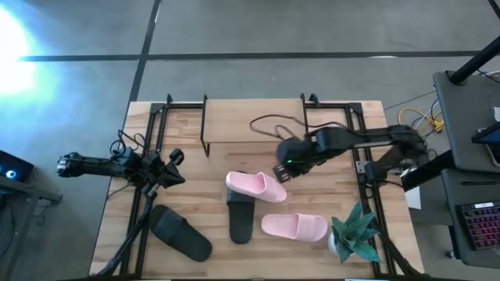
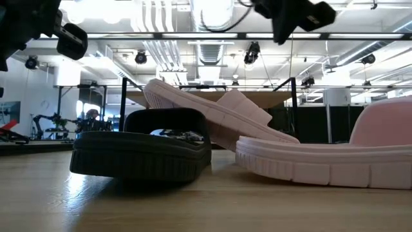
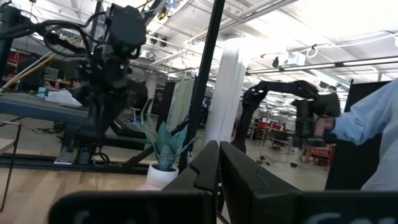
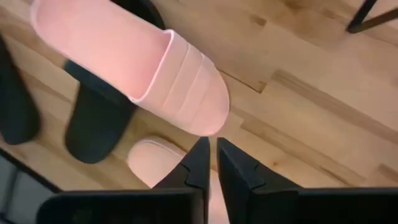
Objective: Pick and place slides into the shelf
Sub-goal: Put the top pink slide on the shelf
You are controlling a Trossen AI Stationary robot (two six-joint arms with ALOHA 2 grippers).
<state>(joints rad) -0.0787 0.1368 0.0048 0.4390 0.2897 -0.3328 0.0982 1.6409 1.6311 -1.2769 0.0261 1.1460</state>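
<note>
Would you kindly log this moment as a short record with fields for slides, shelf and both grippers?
pink slides: one lying across a black slide; the other flat on the table near the potted plant
second black slide: near the table's front left
shelf: at the back, top bare
right gripper: above the leaning pink slide, holding nothing
left gripper: shut, at the left side
</note>
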